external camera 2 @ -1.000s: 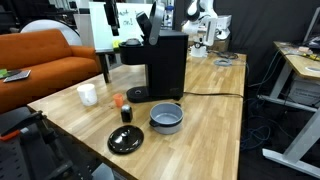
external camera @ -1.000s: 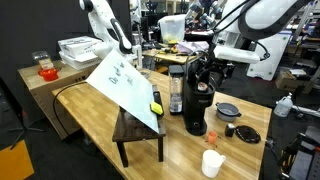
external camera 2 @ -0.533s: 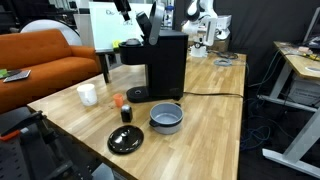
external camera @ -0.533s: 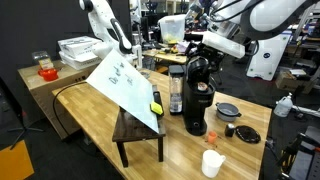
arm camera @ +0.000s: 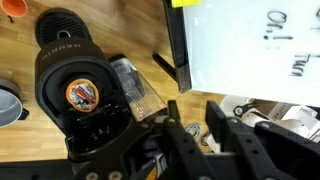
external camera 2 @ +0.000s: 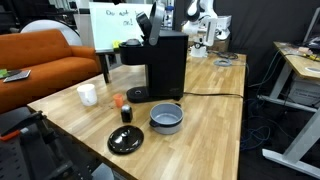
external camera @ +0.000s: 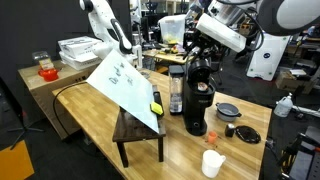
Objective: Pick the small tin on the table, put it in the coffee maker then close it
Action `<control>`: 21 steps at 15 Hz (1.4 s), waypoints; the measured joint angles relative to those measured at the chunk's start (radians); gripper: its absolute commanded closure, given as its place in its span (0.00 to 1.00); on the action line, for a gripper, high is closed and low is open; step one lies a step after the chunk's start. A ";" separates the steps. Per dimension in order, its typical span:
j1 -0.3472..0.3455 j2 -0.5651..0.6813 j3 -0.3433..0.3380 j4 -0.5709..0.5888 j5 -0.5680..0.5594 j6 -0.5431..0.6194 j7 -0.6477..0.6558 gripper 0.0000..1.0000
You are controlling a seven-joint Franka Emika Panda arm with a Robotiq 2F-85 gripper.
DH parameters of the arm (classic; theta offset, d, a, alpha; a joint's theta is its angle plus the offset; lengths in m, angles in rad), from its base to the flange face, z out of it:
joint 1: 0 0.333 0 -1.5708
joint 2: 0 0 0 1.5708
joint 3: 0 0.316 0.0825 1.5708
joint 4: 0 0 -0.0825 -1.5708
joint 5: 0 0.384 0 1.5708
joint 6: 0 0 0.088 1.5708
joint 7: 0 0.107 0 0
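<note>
In the wrist view the small tin (arm camera: pixel 83 95), round with an orange and white top, sits in the open chamber of the black coffee maker (arm camera: pixel 62 40). The coffee maker stands on the light wooden table (external camera 2: pixel 212 112) in both exterior views (external camera: pixel 197 98) (external camera 2: pixel 160 62), its hinged top raised. My gripper (arm camera: pixel 195 110) hangs above and beside the machine (external camera: pixel 202 47). Its two black fingers (arm camera: pixel 183 135) stand a narrow gap apart, with nothing between them.
A clear jar (external camera: pixel 176 90) stands right beside the coffee maker. A white cup (external camera: pixel 212 162), a grey bowl (external camera 2: pixel 166 118), a black lid (external camera 2: pixel 126 141) and a small bottle (external camera 2: pixel 125 108) sit nearby. A whiteboard (external camera: pixel 125 82) leans over a dark stool (external camera: pixel 138 132).
The arm has lifted and tilted away from the top of the coffee maker. The fingers have drawn closer together.
</note>
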 measured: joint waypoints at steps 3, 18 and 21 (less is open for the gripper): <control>-0.006 -0.012 0.000 -0.001 -0.085 -0.001 0.143 1.00; -0.031 -0.056 0.042 0.006 -0.516 -0.230 0.935 1.00; -0.030 -0.054 0.062 0.005 -0.483 -0.253 0.936 1.00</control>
